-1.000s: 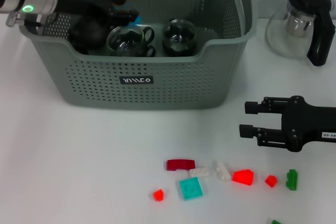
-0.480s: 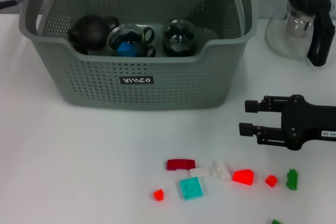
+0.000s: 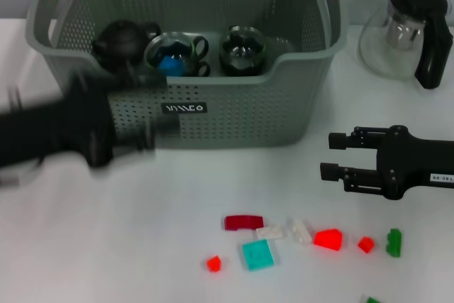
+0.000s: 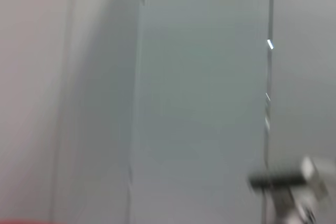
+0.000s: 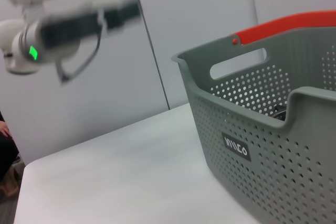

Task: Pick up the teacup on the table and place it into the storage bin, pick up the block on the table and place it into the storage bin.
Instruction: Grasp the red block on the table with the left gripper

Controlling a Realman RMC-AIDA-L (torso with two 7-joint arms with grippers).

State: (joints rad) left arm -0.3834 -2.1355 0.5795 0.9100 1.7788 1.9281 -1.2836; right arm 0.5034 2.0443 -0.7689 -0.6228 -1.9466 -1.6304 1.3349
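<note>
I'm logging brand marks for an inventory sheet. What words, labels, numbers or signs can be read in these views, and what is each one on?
White lettering on the small black label on the front of the storage bin: stylised and not legible in either the head view or the right wrist view.
Small white sticker on the right gripper arm: print too small to read.
No other text shows.

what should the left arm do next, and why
Probably carry the left gripper on down toward the loose blocks, perhaps the teal block, since it is in front of the storage bin and looks empty. A blue block already sits in a glass cup in the bin. The right gripper hangs open above the table near the red block.
</note>
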